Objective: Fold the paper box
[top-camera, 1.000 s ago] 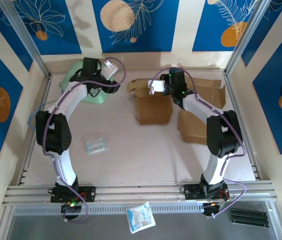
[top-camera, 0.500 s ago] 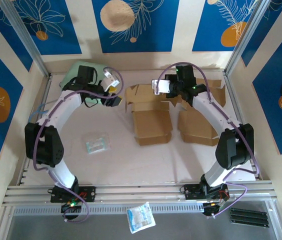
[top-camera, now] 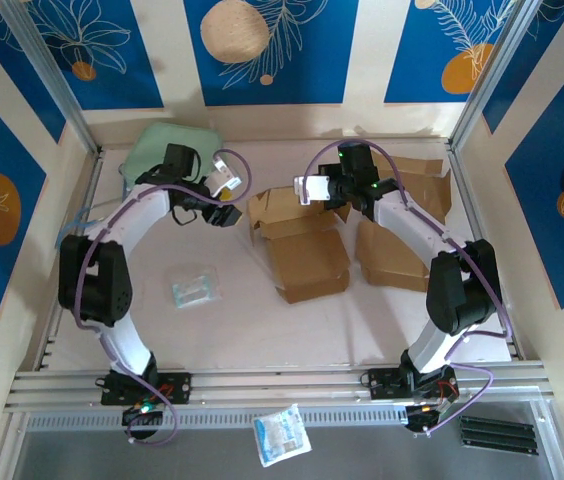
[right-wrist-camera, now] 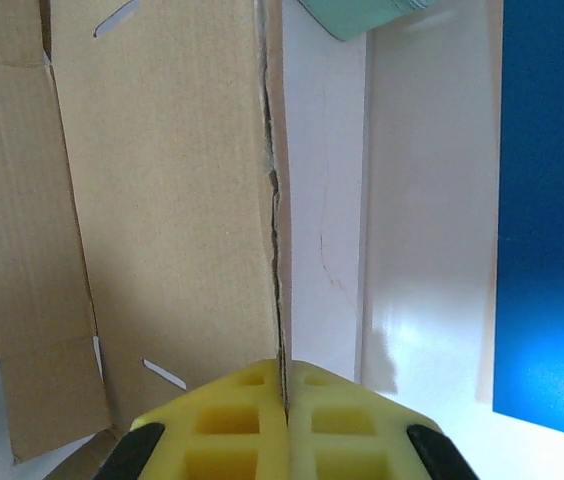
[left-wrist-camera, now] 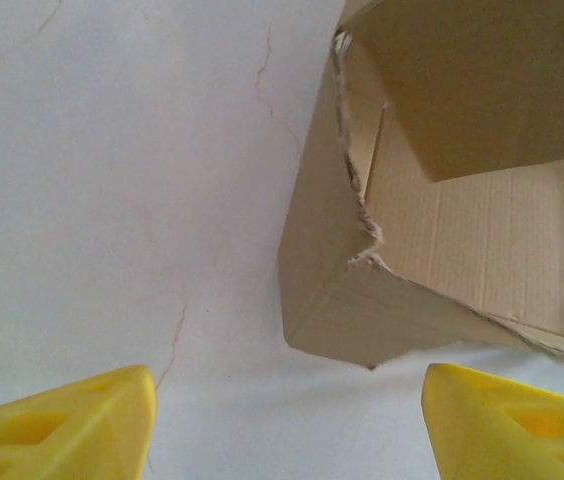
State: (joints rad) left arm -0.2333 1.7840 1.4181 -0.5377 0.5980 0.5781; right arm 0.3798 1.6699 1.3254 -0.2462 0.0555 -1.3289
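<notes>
The brown paper box (top-camera: 305, 252) lies open in the middle of the table, its flaps spread toward the back. My right gripper (top-camera: 339, 200) is at the box's back right; in the right wrist view it (right-wrist-camera: 285, 395) is shut on the thin edge of a cardboard flap (right-wrist-camera: 162, 200). My left gripper (top-camera: 225, 213) hovers just left of the box, open. In the left wrist view its yellow fingertips (left-wrist-camera: 62, 425) stand wide apart with bare table between them, and the box's torn corner (left-wrist-camera: 347, 310) lies a little ahead of my left gripper (left-wrist-camera: 287, 430).
Flat cardboard sheets (top-camera: 402, 250) lie at the right. A pale green object (top-camera: 162, 150) sits at the back left corner. A clear plastic packet (top-camera: 195, 285) lies left of the box, and another packet (top-camera: 282, 435) lies below the front rail.
The left gripper came from the green object down to the box's left side. The right gripper stayed shut on the flap while the box shifted nearer and turned slightly.
</notes>
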